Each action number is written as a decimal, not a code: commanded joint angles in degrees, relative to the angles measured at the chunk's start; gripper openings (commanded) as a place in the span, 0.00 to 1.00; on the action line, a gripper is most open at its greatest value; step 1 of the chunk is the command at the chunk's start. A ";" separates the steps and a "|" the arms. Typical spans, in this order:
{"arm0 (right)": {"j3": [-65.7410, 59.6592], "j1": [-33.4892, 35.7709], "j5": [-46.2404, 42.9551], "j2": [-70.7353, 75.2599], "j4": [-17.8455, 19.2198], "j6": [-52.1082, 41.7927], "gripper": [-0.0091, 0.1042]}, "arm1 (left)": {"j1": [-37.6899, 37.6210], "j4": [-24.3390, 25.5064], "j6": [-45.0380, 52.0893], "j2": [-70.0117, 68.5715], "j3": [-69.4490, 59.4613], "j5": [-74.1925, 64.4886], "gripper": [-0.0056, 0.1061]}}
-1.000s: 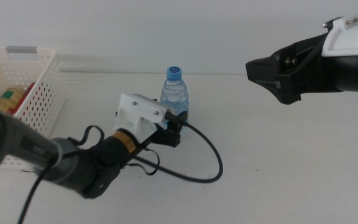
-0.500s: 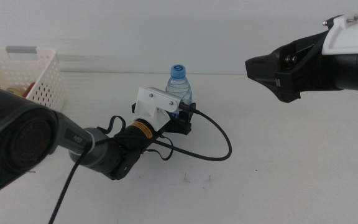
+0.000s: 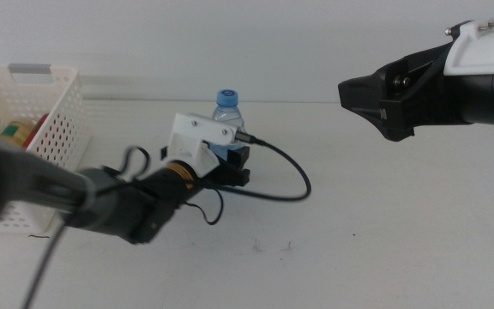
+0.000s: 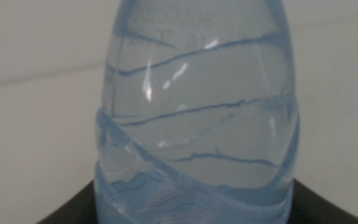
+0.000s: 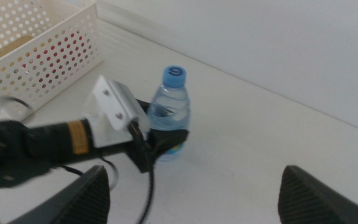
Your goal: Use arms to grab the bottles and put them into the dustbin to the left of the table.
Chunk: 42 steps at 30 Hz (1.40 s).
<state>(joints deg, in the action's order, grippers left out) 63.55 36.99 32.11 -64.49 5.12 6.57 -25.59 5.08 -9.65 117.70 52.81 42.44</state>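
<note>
In the middle view the left arm (image 3: 101, 206) reaches in low over the table (image 3: 384, 223), and its pincer (image 3: 230, 159) is at the small water bottle (image 3: 225, 120). The dark jaws stand on both sides of the lower part of the bottle, so the pincer seems clenched on it. Only the blue cap (image 3: 226, 96) and the shoulder of the bottle rise above the white wrist housing. A black cable (image 3: 281, 176) loops through the air just beside the pincer. Well apart from the pincer, on the far side of the arm, stands the white basket (image 3: 33, 129) with something yellow and red inside. The right pincer (image 3: 358, 94) hangs high above the table, well apart from the bottle.

In the left wrist view the clear bottle (image 4: 197, 118) fills the middle of the picture, directly in front of the pincer and very close. Only dark edges of the jaws show beside its base, so the contact itself I cannot see here.

In the right wrist view the right pincer (image 5: 191, 190) is released, its two jaws wide apart with nothing between them. Far ahead of it the bottle (image 5: 169, 109) stands upright on the table, with the left pincer (image 5: 160, 140) around its lower part. The basket (image 5: 36, 43) is farther behind the left arm.
</note>
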 commanded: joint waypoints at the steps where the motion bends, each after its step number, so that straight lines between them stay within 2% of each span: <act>1: 0.43 0.08 -0.56 0.18 0.58 -0.11 0.88 | 0.22 -0.35 -0.93 -9.33 -1.68 -7.90 0.03; 6: 0.43 0.08 -0.56 0.18 0.58 -0.11 0.88 | -0.14 0.24 -0.93 -24.68 -1.46 -33.10 0.03; 10: 0.43 0.08 -0.56 0.18 0.58 -0.11 0.88 | -0.14 5.03 -0.75 -33.35 -1.46 -40.12 0.03; 15: 0.43 0.08 -0.56 0.18 0.58 -0.11 0.88 | -0.14 5.87 -0.65 -39.80 -1.25 -43.96 0.03; 17: 0.43 0.08 -0.56 0.18 0.58 -0.11 0.88 | 1.39 3.15 0.23 -41.03 0.19 -48.05 0.03; 18: 0.43 0.08 -0.56 0.18 0.58 -0.11 0.88 | 3.28 -0.24 3.48 -41.20 1.89 -51.81 0.03; 20: 0.43 0.08 -0.56 0.18 0.58 -0.11 0.88 | 8.48 -9.18 16.13 -41.32 6.67 -59.07 0.03; 22: 0.43 0.08 -0.56 0.18 0.58 -0.11 0.88 | 16.68 -20.81 29.65 -40.18 12.76 -68.08 0.03; 24: 0.43 0.08 -0.56 0.18 0.58 -0.11 0.88 | 23.79 -25.64 35.06 -38.14 19.04 -78.54 0.03; 27: 0.43 0.08 -0.56 0.18 0.58 -0.11 0.88 | 32.78 -25.94 35.25 -33.53 28.30 -94.08 0.03; 29: 0.43 0.08 -0.56 0.18 0.58 -0.11 0.88 | 36.60 -25.18 35.25 -30.43 32.39 -98.27 0.03; 34: 0.43 0.08 -0.56 0.18 0.58 -0.11 0.88 | 42.90 -24.02 35.24 -23.48 38.03 -98.03 0.03; 42: 0.43 0.08 -0.56 0.18 0.58 -0.11 0.88 | 45.00 -23.10 35.37 -15.60 38.53 -93.57 0.03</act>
<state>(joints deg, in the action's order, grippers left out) 63.55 36.99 31.99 -64.49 5.22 6.57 19.39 -16.78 25.52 101.55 90.31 -53.43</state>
